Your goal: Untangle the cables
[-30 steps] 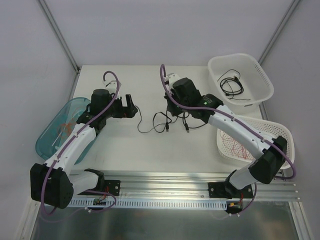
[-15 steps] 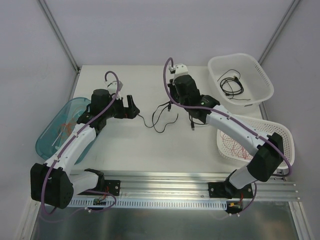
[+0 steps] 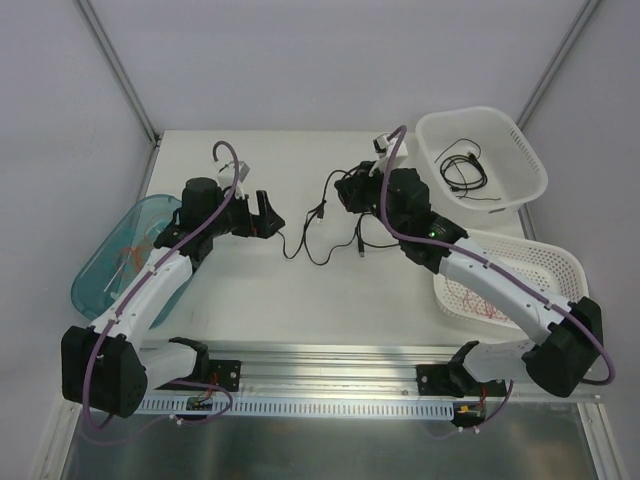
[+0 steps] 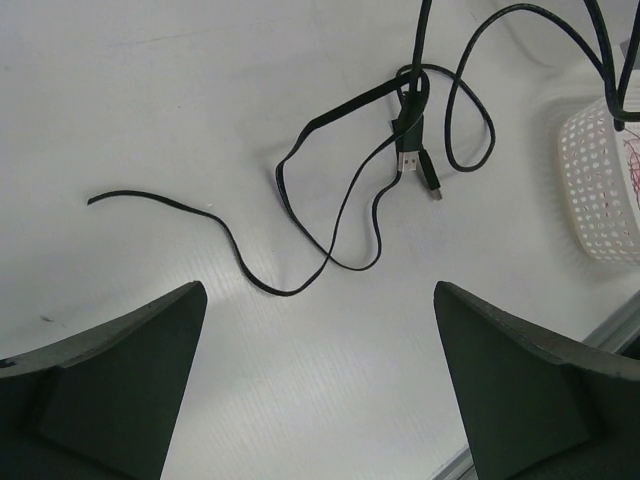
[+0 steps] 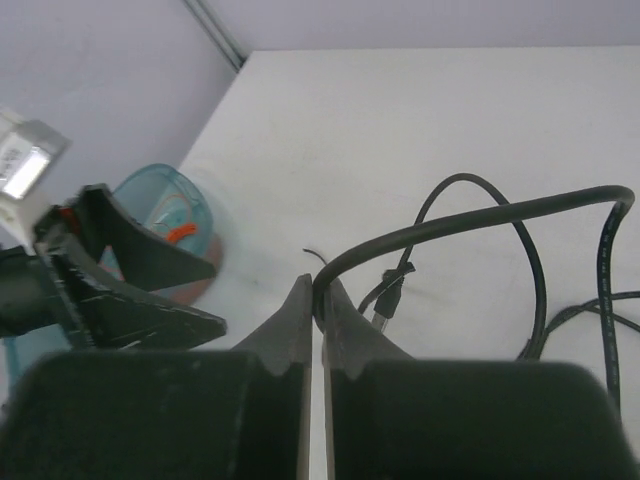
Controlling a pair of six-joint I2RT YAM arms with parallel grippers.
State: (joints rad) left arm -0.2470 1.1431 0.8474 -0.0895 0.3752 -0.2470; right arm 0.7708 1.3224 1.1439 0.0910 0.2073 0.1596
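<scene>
The cables (image 3: 318, 238) are a loose tangle of thin black wires on the white table between my two arms. In the left wrist view their loops (image 4: 340, 205) and two plug ends (image 4: 412, 160) lie ahead of my fingers. My right gripper (image 3: 348, 190) is shut on one black strand (image 5: 480, 214), pinched at the fingertips (image 5: 318, 296) and held above the table. My left gripper (image 3: 268, 215) stands wide open just left of the tangle's thin free end (image 4: 150, 197), with nothing between its fingers (image 4: 120, 380).
A white basket (image 3: 484, 112) at the back right holds a black cable. A second white basket (image 3: 520, 246) at the right holds red wires. A teal bin (image 3: 100, 285) at the left holds orange wires. A metal rail runs along the near edge.
My right gripper has risen and turned, keeping its strand and dragging the tangle's upper part up. My left gripper has edged right toward the cables, still open.
</scene>
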